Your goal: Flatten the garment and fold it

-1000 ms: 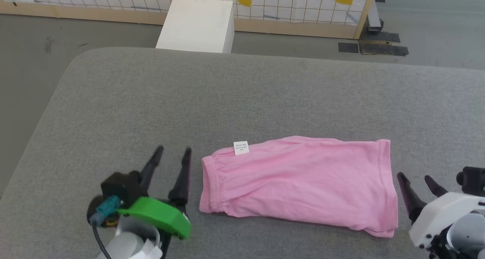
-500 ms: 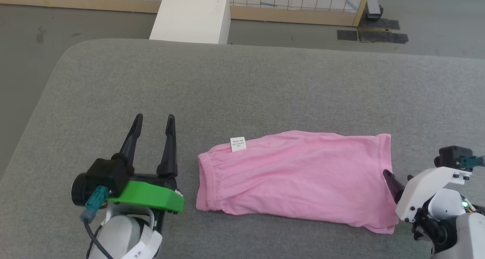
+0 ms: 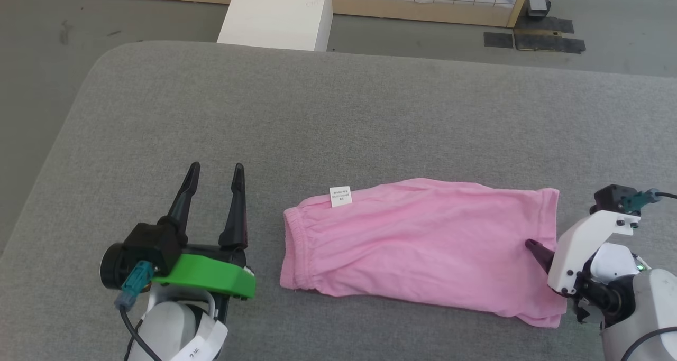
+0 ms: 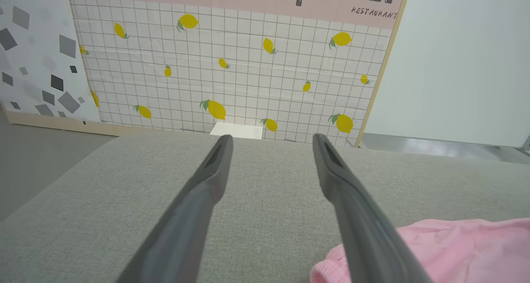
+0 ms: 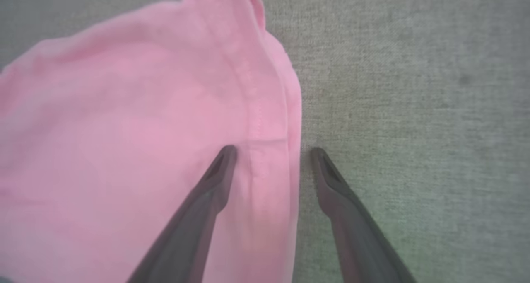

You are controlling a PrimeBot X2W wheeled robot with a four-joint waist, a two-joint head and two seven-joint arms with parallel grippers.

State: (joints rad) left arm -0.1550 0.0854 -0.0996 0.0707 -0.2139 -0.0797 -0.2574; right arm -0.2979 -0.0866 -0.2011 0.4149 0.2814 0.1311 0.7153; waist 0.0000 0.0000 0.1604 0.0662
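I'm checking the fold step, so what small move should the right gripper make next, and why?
Probably lower and close the right gripper: its open fingers straddle the hemmed edge of the garment, one over fabric, one over the gray surface.

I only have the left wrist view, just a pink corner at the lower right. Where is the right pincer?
Observer: The right pincer is open, straddling the hemmed edge of the garment: one finger over fabric, one over the grey cushion.
Operator: Is the garment flat?
Observer: Mostly; the head view shows it spread lengthwise with light wrinkles, its gathered end beside the left pincer, not touching.
Operator: Any label?
Observer: A small white label sits at the far corner of that gathered end.
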